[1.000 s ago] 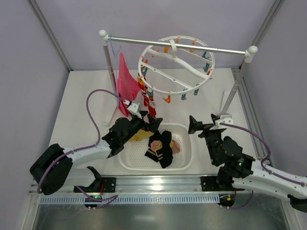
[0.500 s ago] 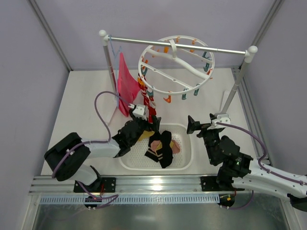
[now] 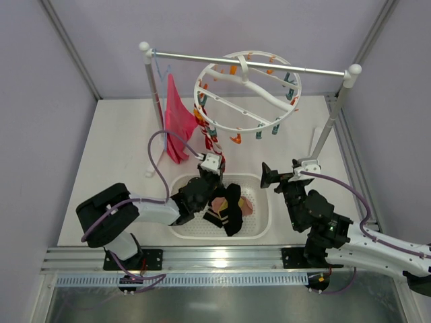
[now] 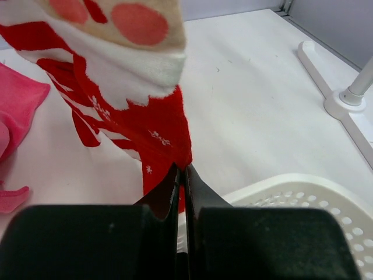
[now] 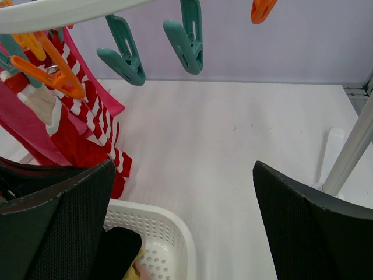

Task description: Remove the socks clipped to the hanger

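Note:
The white ring hanger hangs from the rail with teal clips and orange clips. One red-and-white striped sock is still clipped at its left side and hangs down. My left gripper is shut on that sock's lower tip, the red fabric pinched between the jaws. My right gripper stands open to the right of the basket, nothing between its fingers. A black sock and yellowish and pink ones lie in the basket.
The white perforated basket sits between the arms, its rim just below my left jaws. A magenta-pink cloth hangs by the left post. The rack's metal rail spans two white posts; the right post's foot stands near my right gripper.
My left arm has swung right and forward to the hanging striped sock, and its jaws have shut on the sock's lower tip. The right arm has hardly moved.

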Robot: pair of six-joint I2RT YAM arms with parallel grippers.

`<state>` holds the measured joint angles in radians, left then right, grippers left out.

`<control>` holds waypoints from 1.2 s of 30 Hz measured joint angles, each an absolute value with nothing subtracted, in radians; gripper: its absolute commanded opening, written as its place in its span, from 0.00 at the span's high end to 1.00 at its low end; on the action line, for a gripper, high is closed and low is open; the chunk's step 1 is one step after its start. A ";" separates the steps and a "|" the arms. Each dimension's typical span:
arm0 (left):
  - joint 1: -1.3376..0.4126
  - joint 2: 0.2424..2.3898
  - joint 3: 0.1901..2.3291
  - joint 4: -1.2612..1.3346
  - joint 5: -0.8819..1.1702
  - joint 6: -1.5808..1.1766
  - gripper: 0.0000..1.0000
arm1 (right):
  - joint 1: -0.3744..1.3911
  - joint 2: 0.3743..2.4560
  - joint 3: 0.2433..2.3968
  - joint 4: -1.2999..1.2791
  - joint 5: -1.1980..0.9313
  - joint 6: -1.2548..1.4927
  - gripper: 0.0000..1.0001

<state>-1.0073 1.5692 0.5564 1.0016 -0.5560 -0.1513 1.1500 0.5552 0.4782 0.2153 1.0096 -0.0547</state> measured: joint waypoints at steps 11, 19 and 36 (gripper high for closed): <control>-1.213 1.572 0.547 1.107 -0.655 0.003 1.00 | 1.150 0.557 0.478 0.217 1.008 -0.056 0.00; -1.309 1.448 0.408 1.169 -0.690 0.073 1.00 | 1.150 0.607 0.495 0.232 1.002 -0.074 0.00; -1.316 1.232 0.221 1.225 -0.678 0.140 1.00 | 1.150 0.748 0.808 0.152 0.490 -0.051 0.00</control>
